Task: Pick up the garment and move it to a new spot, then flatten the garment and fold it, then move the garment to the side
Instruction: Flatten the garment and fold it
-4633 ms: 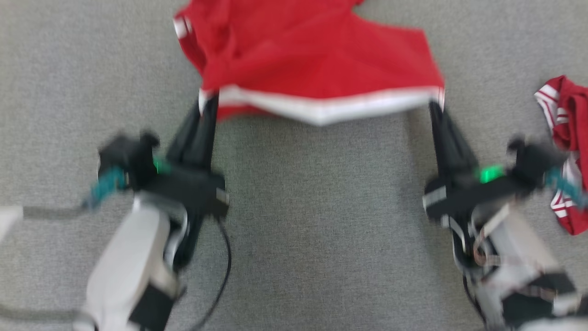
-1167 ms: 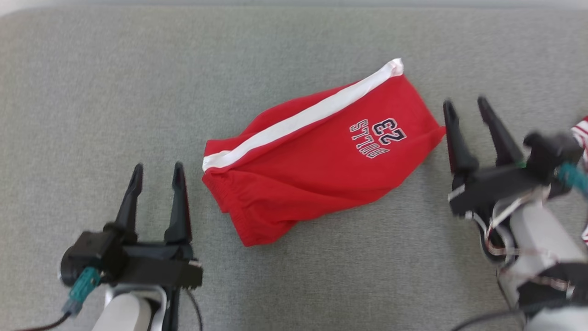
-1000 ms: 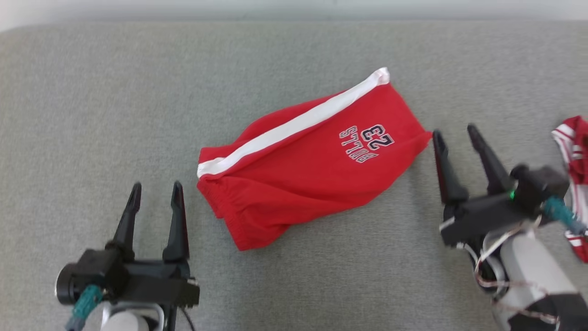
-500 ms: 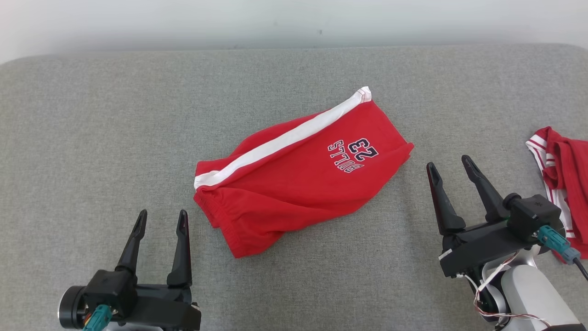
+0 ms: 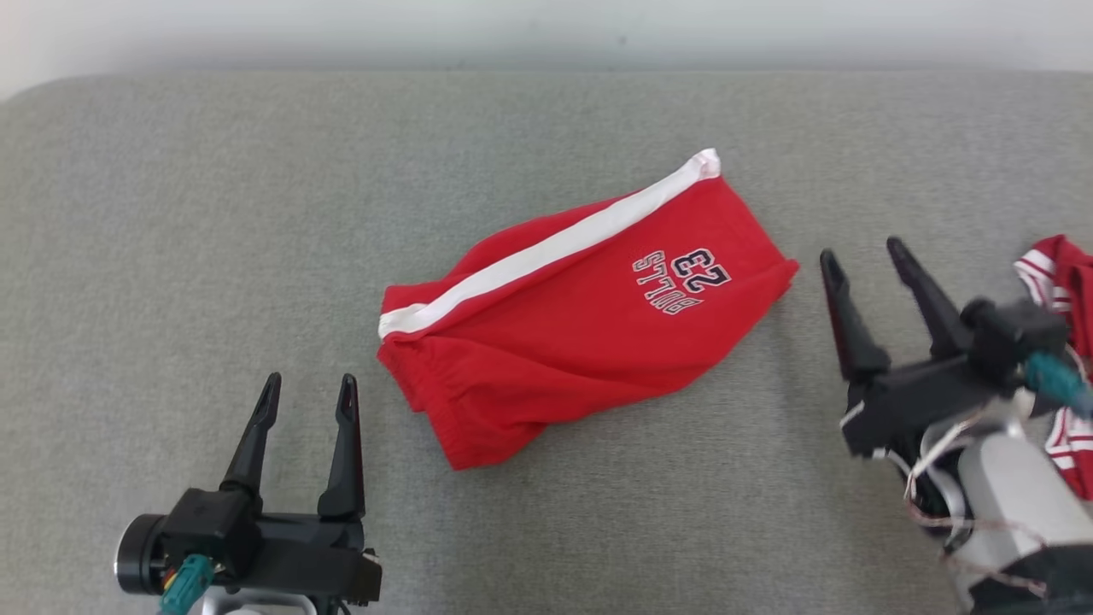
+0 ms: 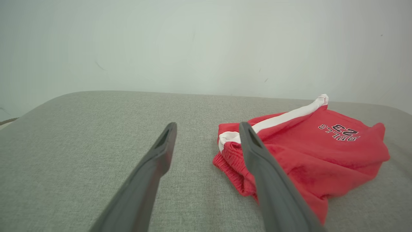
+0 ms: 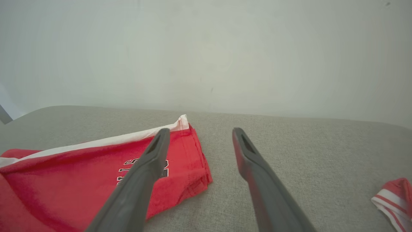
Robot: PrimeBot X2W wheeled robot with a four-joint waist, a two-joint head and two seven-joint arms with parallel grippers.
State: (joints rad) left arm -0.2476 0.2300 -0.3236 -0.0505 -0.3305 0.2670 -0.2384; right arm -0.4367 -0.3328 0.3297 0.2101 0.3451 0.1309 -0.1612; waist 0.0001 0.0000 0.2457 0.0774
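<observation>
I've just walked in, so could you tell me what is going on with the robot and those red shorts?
The red shorts lie folded on the grey cushion, held by nothing. The left gripper and the right gripper hover on either side, fingers open and off the cloth. A second red-and-white garment lies at the right.

A bare indoor test space is suggested: a grey fabric pad (image 5: pixel 171 213) is set against a plain pale wall (image 5: pixel 546 26).
</observation>
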